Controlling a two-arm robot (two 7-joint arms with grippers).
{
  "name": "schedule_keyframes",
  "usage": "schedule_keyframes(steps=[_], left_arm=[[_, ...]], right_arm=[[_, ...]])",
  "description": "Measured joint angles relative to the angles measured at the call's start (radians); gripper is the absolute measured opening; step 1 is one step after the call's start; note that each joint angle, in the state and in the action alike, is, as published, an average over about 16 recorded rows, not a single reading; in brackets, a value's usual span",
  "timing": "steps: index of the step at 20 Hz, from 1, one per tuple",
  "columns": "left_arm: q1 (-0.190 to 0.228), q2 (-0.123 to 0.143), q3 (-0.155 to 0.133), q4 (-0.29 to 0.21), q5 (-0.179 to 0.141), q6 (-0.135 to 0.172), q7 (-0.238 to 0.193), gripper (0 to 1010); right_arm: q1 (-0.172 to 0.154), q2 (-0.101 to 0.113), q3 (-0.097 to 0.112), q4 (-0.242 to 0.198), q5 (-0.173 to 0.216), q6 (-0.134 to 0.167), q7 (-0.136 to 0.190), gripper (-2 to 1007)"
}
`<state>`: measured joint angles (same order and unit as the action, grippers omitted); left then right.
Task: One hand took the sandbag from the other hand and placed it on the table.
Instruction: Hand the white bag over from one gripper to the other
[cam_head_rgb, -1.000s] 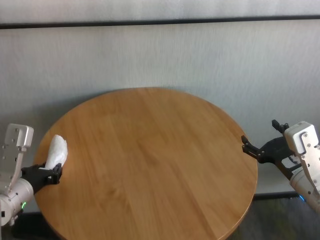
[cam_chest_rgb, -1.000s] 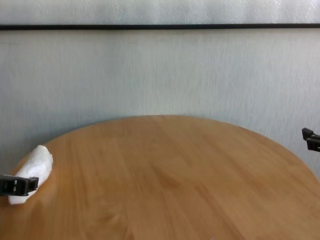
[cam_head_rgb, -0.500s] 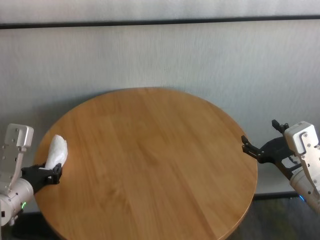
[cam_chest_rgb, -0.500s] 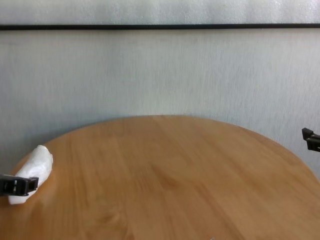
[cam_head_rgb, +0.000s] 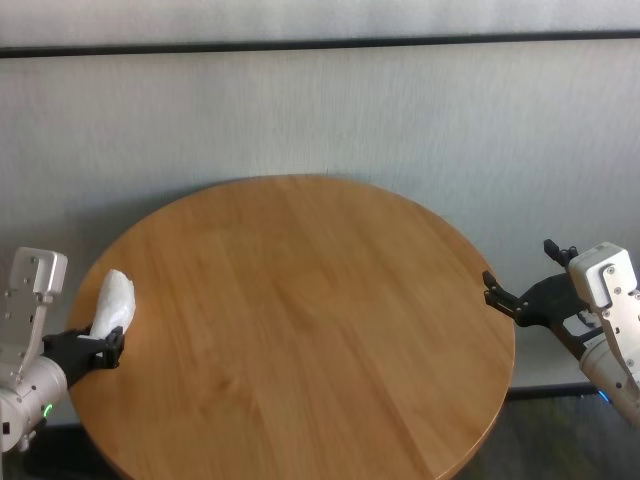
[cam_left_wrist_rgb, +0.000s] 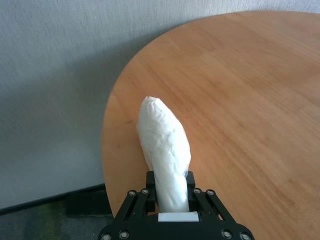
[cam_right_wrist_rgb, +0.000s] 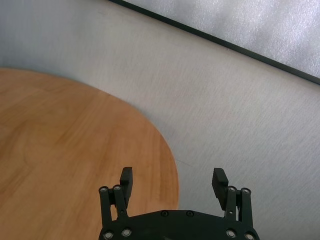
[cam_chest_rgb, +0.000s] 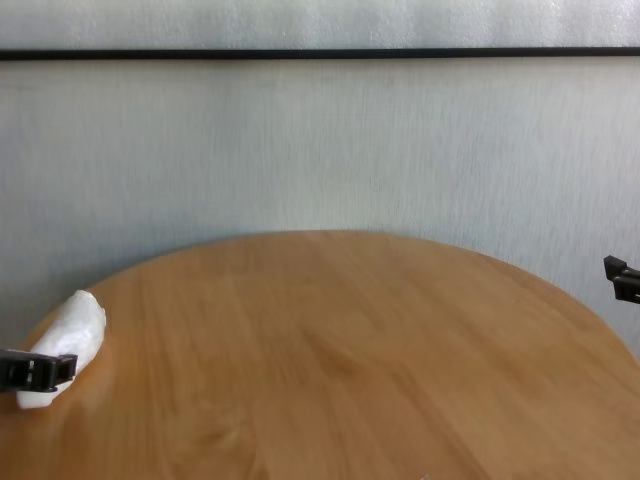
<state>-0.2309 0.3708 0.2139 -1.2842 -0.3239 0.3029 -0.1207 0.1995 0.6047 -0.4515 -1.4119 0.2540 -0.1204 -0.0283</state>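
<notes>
A: Where do we see the sandbag (cam_left_wrist_rgb: 164, 150)?

B: At the table's (cam_head_rgb: 300, 330) left edge, clamped at its near end by our left gripper (cam_head_rgb: 100, 349).

A: And our right gripper (cam_right_wrist_rgb: 172, 182)?

B: Beside the table's right edge, jaws apart, holding nothing.

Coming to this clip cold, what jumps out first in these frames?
The white sandbag stands out: the left gripper has its fingers shut on one end of it at the left edge of the round wooden table. Across the table, the right gripper waits open and empty just off the right edge.
</notes>
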Motion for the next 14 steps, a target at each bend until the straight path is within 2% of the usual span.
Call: schedule_keyframes(steps=[14], left_arm=[[0.006,0.0,-0.004,-0.007,0.006,-0.008,-0.014,345]], right_arm=[[0.0,0.0,0.0,0.0,0.0,0.0,0.0,1001]])
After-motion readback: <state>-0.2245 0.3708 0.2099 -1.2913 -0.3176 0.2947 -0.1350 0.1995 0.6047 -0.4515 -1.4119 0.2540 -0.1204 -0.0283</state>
